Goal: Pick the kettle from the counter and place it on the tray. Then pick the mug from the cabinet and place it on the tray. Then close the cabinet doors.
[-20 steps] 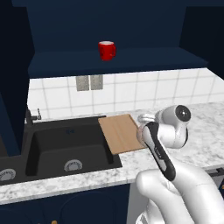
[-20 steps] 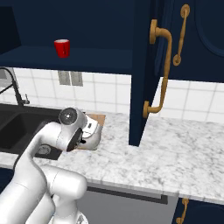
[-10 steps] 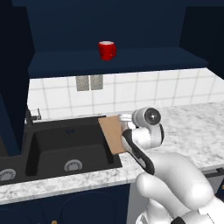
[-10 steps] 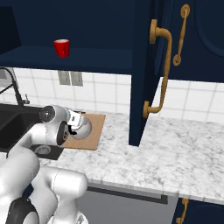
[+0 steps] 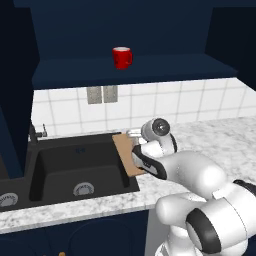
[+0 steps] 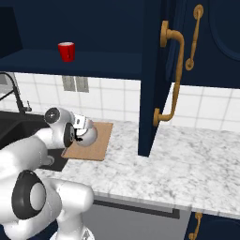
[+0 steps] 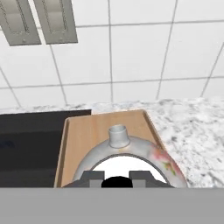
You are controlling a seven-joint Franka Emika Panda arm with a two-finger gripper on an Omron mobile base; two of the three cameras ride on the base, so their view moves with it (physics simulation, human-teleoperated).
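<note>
Hovering over the flat light-brown wooden tray (image 7: 83, 131), the gripper (image 7: 117, 178) clamps the round white-silver kettle (image 7: 131, 153); glossy red mug (image 5: 121, 57) and navy cabinet doors (image 6: 152, 75) remain.

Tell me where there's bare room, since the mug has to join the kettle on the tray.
The tray shows bare wood toward the wall and the sink; the kettle is over its middle, held by the gripper. The counter right of the tray up to the open cabinet door is bare.
</note>
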